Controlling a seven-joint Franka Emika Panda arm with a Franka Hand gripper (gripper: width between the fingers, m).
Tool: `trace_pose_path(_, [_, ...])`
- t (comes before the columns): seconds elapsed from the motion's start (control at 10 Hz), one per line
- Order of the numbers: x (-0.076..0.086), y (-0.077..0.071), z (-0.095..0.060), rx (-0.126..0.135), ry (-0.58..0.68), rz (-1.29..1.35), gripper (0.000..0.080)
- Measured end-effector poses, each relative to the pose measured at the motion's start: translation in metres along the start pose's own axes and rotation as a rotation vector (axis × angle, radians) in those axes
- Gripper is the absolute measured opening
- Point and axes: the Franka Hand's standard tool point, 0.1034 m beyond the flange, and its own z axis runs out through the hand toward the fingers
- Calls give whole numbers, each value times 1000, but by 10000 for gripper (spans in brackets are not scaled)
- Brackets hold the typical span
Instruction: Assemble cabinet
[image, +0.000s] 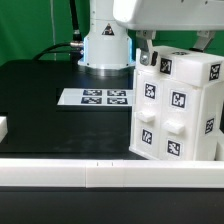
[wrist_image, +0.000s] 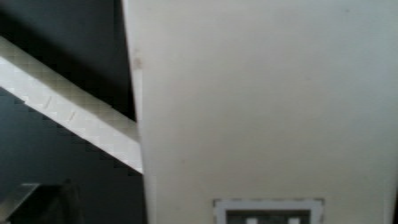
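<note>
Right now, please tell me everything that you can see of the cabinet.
The cabinet is a large white box, plastic by its look, standing upright on the black table at the exterior view's right, behind the white front rail. Black-and-white square marker tags sit on its top and sides, and small white blocks stand out from its front face. The end effector is at its top rear edge; it is open, not gripping. In the wrist view its plain white wall fills most of the picture.

Marker board (image: 97, 97): thin flat white sheet with black-and-white tags, lying flat on the black table (image: 50, 115) toward its far edge. Small white block (image: 3, 127): at the table's edge on the exterior view's left. White rail (image: 60, 173): along the near edge.
</note>
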Motion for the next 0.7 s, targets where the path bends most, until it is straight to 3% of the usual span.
trace_pose_path(0.7, [0, 0, 1, 1, -1, 0, 797])
